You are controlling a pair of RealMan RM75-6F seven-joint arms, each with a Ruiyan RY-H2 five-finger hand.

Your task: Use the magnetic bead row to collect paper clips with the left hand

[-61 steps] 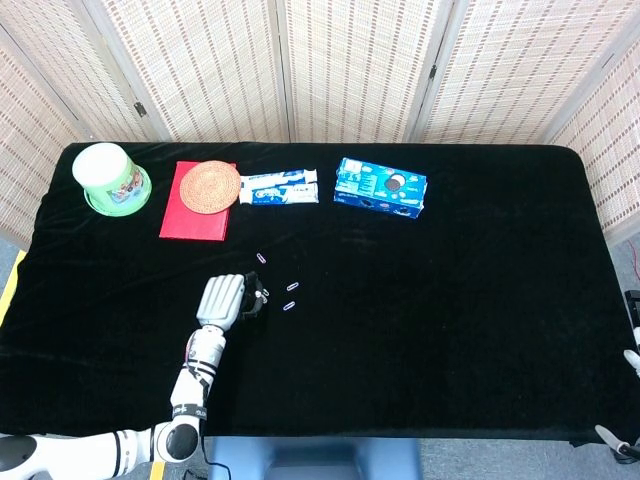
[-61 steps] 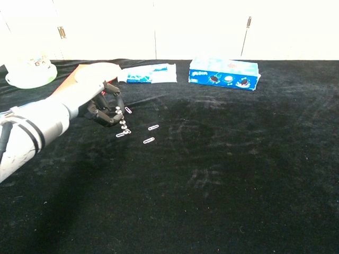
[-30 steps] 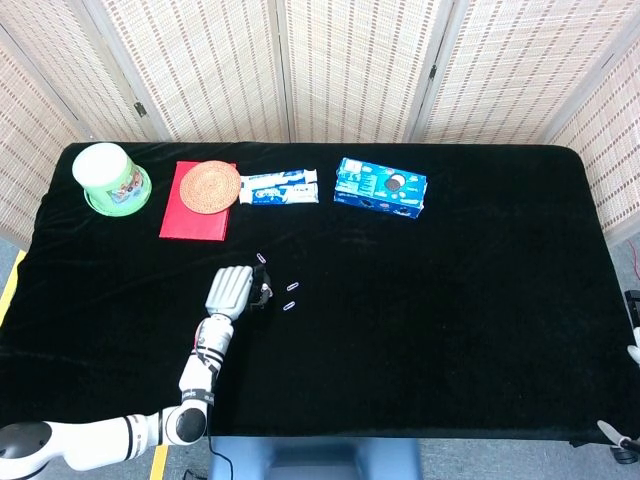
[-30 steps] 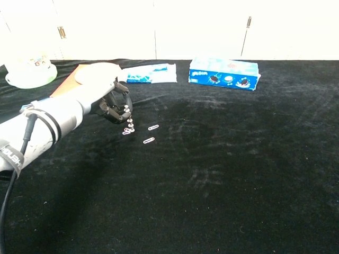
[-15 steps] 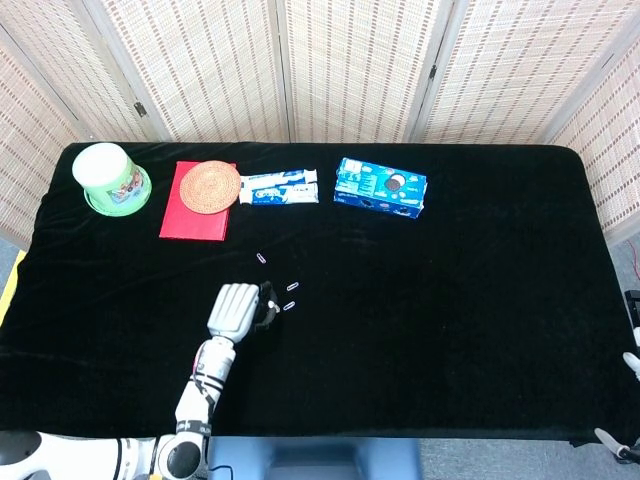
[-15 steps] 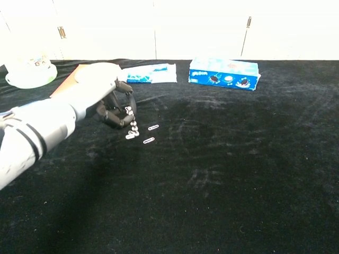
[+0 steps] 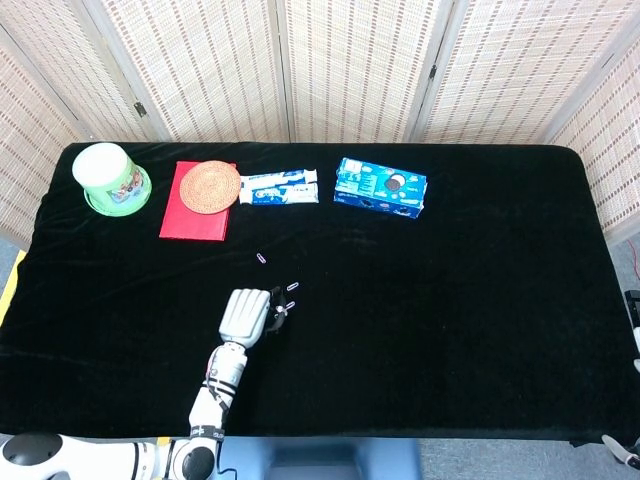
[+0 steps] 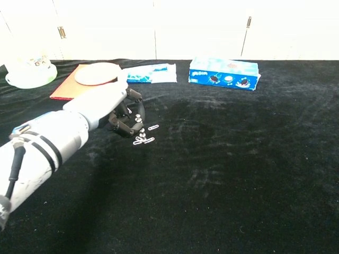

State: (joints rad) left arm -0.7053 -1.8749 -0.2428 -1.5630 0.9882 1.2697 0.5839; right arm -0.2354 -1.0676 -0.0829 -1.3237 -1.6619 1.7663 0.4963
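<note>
Chest view shows the grey left hand grasping a short row of silver magnetic beads, held low so its tip meets small metal paper clips on the black cloth table, evidently to let them cling. One clip lies just beside; another sits apart. Right hand is out of view
</note>
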